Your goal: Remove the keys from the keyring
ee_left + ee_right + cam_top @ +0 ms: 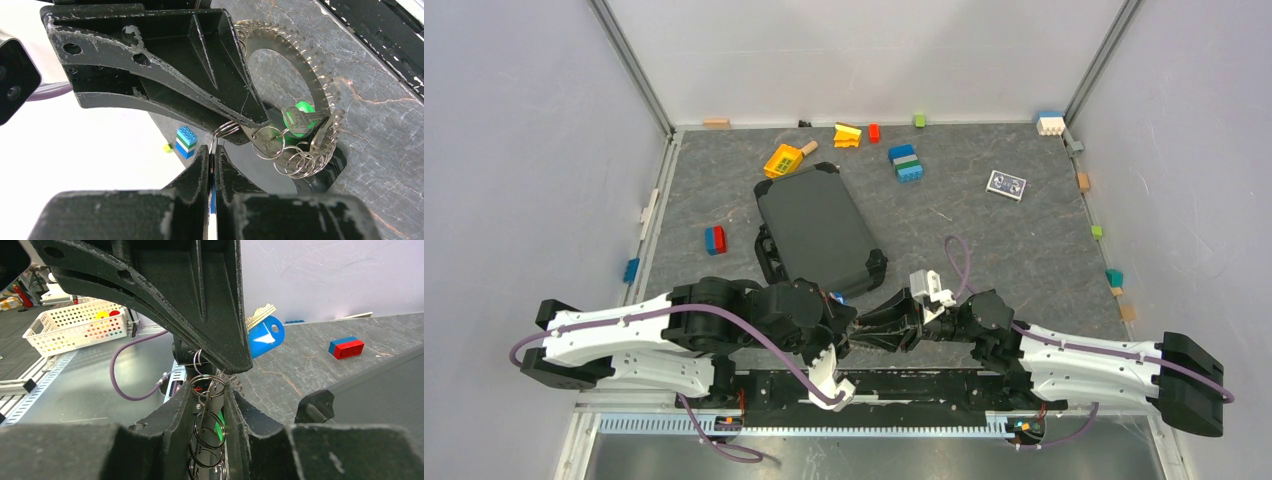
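The keyring (320, 75) is a large thin metal ring strung with several small split rings and a green-headed key (302, 107). My right gripper (207, 390) is shut on the bunch of small rings (207, 432) and holds the keyring above the table; it also shows in the left wrist view (252, 120). My left gripper (212, 152) is shut on the blue-headed key (265, 336), seen as a thin blue sliver between its fingers. Both grippers meet tip to tip at the near middle (864, 325). The black-headed key is hidden.
A black case (819, 230) lies just beyond the grippers. A blue-green brick stack (906, 163), a red-blue brick (715, 239), a yellow toy (784, 158) and a card (1006, 184) lie farther back. A white basket (75, 327) stands off the table.
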Action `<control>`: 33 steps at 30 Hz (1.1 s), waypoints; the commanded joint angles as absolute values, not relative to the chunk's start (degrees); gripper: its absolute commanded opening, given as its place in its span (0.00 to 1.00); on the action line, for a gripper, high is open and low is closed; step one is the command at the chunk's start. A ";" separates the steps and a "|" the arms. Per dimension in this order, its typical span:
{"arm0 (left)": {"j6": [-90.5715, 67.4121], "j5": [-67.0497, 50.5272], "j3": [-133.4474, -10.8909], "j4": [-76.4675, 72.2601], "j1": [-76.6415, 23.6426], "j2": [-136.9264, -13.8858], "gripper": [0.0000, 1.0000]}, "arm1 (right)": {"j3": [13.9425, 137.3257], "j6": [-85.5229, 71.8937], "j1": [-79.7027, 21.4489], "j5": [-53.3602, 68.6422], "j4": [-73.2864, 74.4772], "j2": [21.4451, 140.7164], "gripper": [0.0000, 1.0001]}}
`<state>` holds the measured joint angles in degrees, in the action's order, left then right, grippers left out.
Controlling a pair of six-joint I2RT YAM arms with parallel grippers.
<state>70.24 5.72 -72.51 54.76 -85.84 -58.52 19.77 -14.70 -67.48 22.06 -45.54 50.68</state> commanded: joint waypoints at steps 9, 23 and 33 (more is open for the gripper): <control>71.25 6.58 -75.23 51.62 -85.77 -58.07 0.02 | 18.22 -11.22 -67.67 18.67 -48.93 48.32 0.19; 65.32 5.87 -74.98 51.65 -85.78 -58.68 0.02 | 18.44 8.72 -67.63 16.36 -45.74 44.02 0.17; 64.29 6.40 -75.19 51.69 -85.78 -59.18 0.02 | 23.60 23.45 -67.70 18.03 -33.03 43.78 0.21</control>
<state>67.26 6.09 -72.58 52.38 -85.84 -59.44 20.21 15.00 -67.77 18.22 -37.58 44.77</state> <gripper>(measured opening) 0.077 0.295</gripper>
